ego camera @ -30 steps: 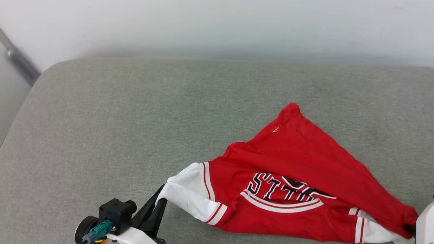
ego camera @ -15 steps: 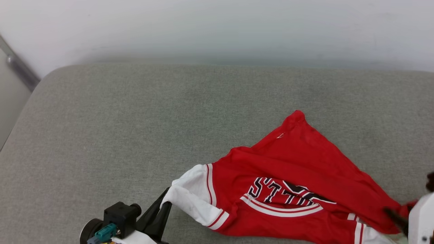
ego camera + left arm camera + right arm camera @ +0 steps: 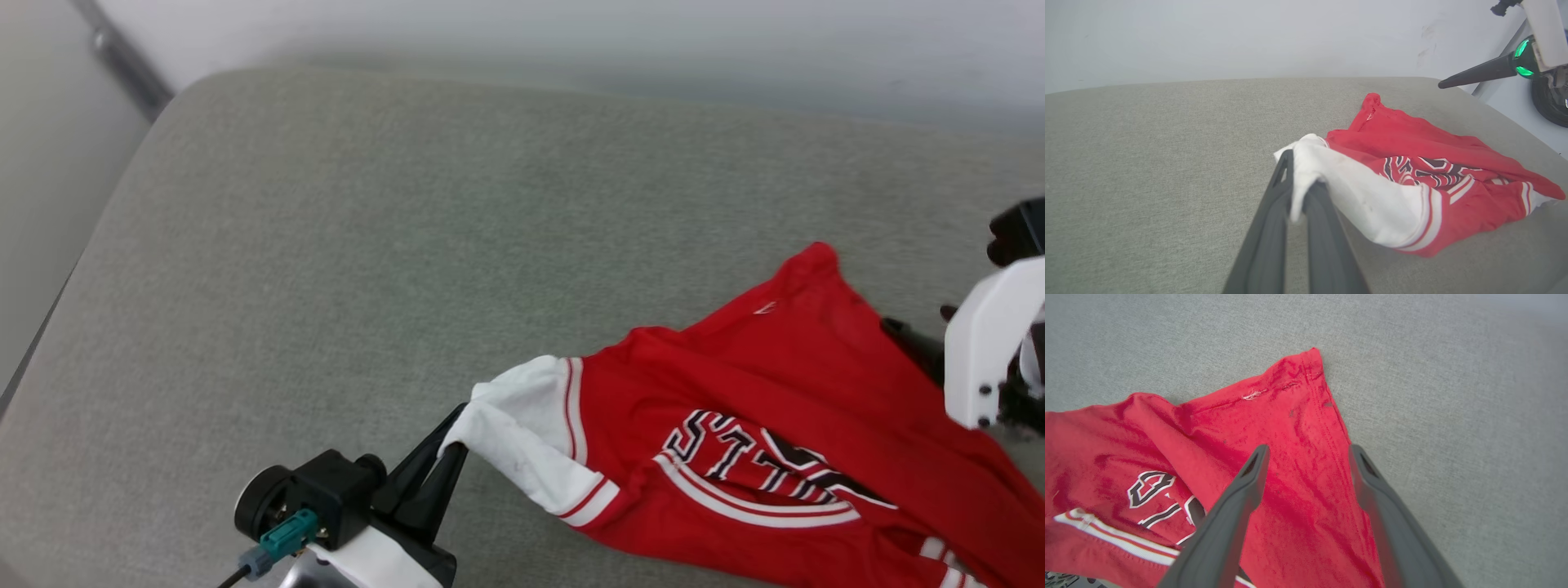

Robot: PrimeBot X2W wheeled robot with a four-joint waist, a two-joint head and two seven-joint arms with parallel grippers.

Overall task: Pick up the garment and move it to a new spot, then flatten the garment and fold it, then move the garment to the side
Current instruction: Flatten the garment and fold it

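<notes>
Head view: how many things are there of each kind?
Red jersey T-shirt: 1
Robot hands: 2 (left hand, right hand)
Grey cushion: 1
Total: 4

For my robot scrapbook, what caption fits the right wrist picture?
Open right gripper hovers over a corner of the red garment lying on the grey cushion.

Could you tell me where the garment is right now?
The garment lies at the head view's lower right on the grey cushion, its white sleeve pinched by the left gripper.
</notes>
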